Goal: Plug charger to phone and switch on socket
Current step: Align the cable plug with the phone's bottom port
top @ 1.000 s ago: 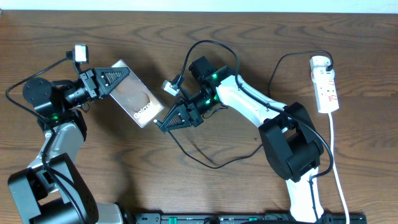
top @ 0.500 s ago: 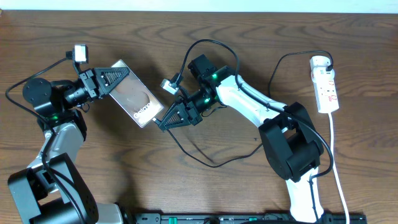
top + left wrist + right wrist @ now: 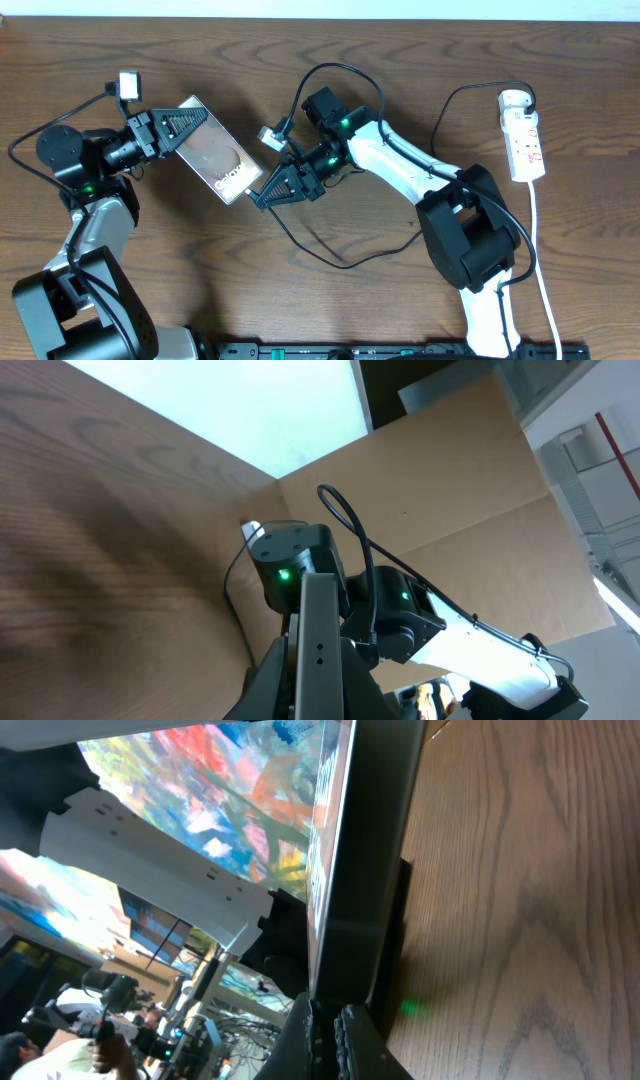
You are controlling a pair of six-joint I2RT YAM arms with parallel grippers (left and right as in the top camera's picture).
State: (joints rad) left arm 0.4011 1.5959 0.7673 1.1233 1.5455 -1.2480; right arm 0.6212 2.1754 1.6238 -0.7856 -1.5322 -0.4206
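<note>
Dark flat phone (image 3: 220, 158), white "Galaxy" lettering

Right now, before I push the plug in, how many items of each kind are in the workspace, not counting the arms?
phone: 1
black charger cable: 1
white power strip, with its cord: 1
Total: 3
</note>
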